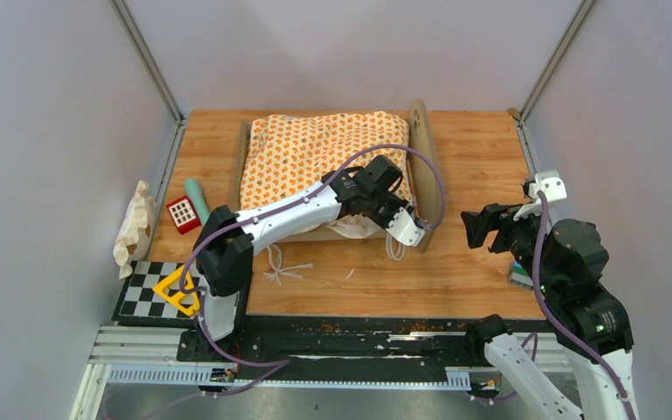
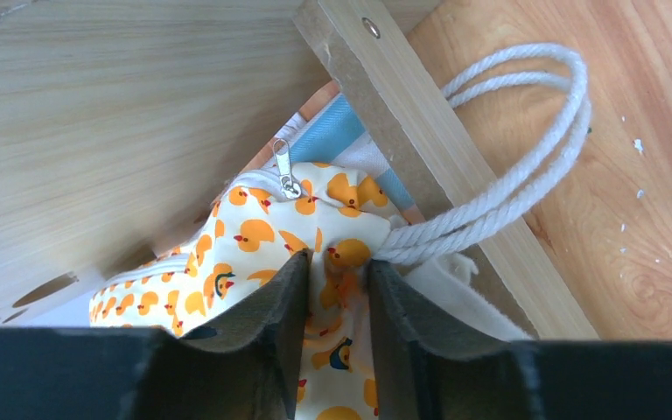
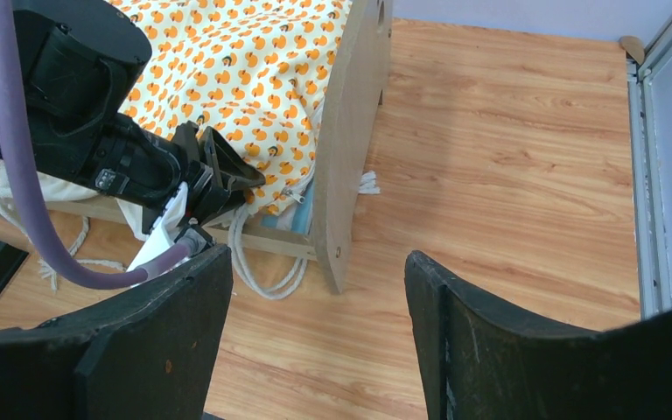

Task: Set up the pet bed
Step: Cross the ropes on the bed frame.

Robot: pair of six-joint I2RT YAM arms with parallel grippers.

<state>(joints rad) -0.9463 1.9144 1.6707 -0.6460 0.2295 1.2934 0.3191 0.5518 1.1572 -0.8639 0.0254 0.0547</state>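
Left hand pinches the duck-print cushion by its corner inside the pet bed; right hand hangs open.

Walls: we see plain grey panels on three sides.
Table: we see a wood-grain top, evenly lit.

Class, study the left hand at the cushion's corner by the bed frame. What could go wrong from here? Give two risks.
1. The left hand pinches only a small fold of the cushion beside its tie cords; the fabric may slip out when pulled.
2. Those cords loop across the pet bed rail, so they might snag and drag the frame, while the right hand hangs open, apart from it.
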